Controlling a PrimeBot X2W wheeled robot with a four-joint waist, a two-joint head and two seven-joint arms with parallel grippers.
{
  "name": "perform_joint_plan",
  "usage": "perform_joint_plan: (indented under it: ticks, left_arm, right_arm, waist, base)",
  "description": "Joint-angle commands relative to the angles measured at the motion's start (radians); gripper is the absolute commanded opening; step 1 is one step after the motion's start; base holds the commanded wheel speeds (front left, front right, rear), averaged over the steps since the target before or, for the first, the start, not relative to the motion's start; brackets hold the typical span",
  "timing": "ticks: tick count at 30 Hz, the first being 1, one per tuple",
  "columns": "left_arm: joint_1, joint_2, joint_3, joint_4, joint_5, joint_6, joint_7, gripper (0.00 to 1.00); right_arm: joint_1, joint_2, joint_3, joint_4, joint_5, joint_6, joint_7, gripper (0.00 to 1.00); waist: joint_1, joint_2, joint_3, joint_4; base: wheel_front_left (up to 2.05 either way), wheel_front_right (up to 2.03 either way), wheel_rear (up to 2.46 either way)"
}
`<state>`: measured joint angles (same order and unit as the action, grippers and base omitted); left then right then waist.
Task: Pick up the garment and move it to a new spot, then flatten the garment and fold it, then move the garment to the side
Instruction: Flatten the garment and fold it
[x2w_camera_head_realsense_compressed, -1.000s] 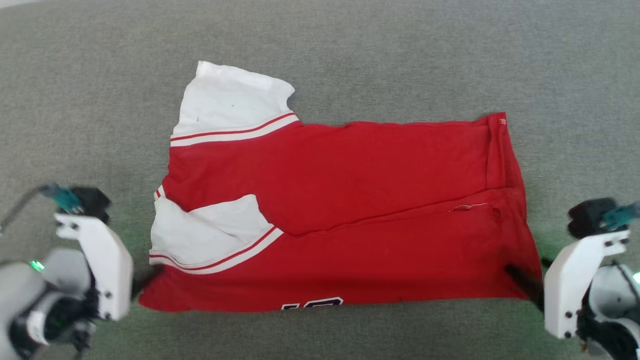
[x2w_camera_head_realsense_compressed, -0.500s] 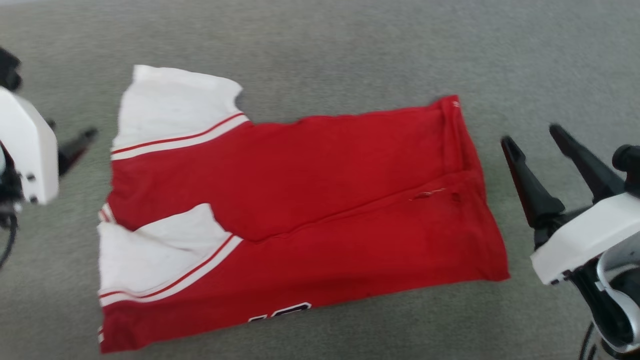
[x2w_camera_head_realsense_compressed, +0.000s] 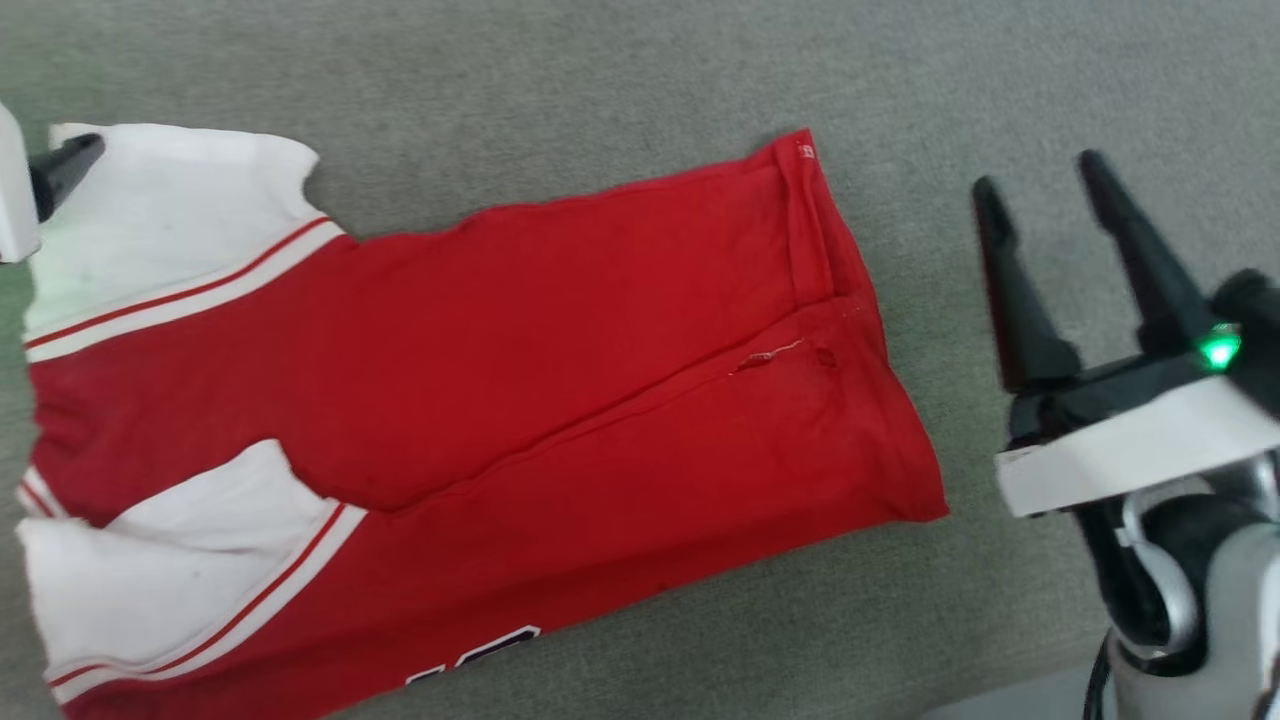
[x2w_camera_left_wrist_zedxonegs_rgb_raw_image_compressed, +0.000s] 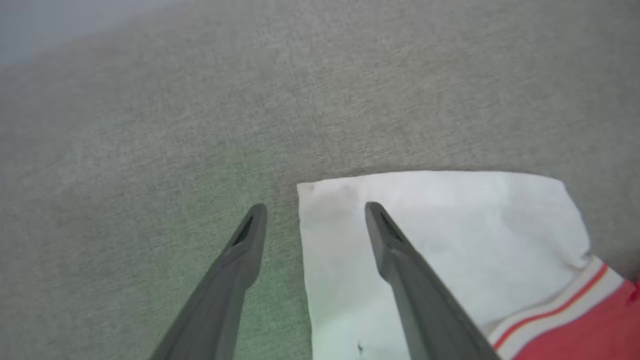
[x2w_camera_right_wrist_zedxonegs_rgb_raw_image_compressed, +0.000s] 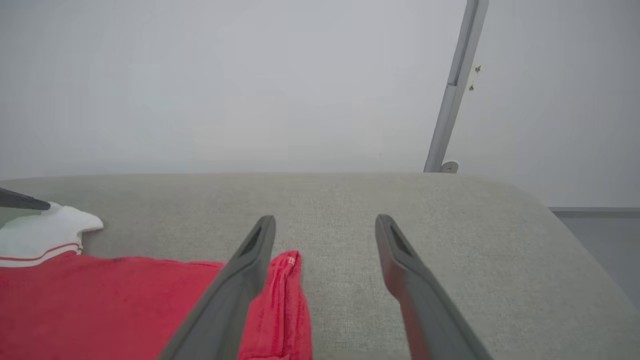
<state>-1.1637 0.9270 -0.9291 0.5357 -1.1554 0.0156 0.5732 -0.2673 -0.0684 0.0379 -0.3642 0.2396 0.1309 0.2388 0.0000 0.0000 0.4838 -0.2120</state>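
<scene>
We see a worktop covered in grey-green woven fabric. Its far edge runs straight and rounds off at one corner. Directly on it lies the garment, a red jersey doubled over lengthwise and lying flat, well short of that far edge. Its hem faces the worktop's right side. One white sleeve lies toward the far left and another white sleeve toward the near left, both with red-and-white trim. Part of a black, white-outlined number shows along the garment's near edge.
</scene>
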Motion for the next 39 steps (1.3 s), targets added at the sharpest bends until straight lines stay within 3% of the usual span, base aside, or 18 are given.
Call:
perform_joint_plan:
  ticks: [1,7,8,13,20,27,29,39]
  left_arm:
    - [-0.021,-0.013,0.000,0.040,-0.004,-0.005,0.019,1.00]
    - [-0.019,-0.057,-0.035,0.165,-0.008,0.005,0.108,1.00]
    - [-0.015,-0.088,-0.042,0.196,-0.023,-0.003,0.137,0.00]
    - [-0.023,-0.131,-0.055,0.230,-0.031,-0.017,0.174,0.00]
    - [-0.090,-0.194,-0.056,0.262,-0.006,-0.045,0.140,0.00]
    - [-0.120,-0.239,-0.060,0.288,0.009,-0.066,0.111,0.00]
    - [-0.121,-0.249,-0.061,0.295,0.011,-0.072,0.102,0.00]
    - [-0.151,-0.269,-0.048,0.293,0.008,-0.100,0.053,0.00]
  right_arm:
    - [-0.017,0.004,0.017,0.018,-0.002,0.000,0.004,1.00]
    - [-0.054,0.006,0.046,0.079,0.024,0.000,0.051,1.00]
    - [-0.089,-0.003,0.060,0.110,0.034,0.000,0.081,1.00]
    - [-0.187,-0.032,0.086,0.207,0.053,0.000,0.165,1.00]
    - [-0.422,-0.098,0.191,0.493,0.118,0.000,0.366,1.00]
    - [-0.525,-0.125,0.326,0.702,0.162,0.000,0.555,1.00]
    - [-0.541,-0.140,0.362,0.734,0.177,0.000,0.585,0.00]
    - [-0.559,-0.218,0.353,0.726,0.202,-0.001,0.519,0.00]
  waist:
    - [0.0000,0.0000,0.027,-0.026]
    - [0.0000,0.0000,0.054,-0.035]
    - [0.0000,0.0000,0.061,-0.031]
    - [0.0000,0.0000,0.070,-0.016]
    - [0.0000,0.0000,0.073,0.036]
    - [0.0000,0.0000,0.067,0.069]
    - [0.0000,0.0000,0.063,0.078]
    - [0.0000,0.0000,-0.017,0.136]
  base:
    - [0.00,0.00,0.00]
    - [0.00,0.00,0.00]
    - [0.00,0.00,0.00]
    - [0.00,0.00,0.00]
    - [0.00,0.00,0.00]
    - [0.00,0.00,0.00]
    - [0.00,0.00,0.00]
    - [0.00,0.00,0.00]
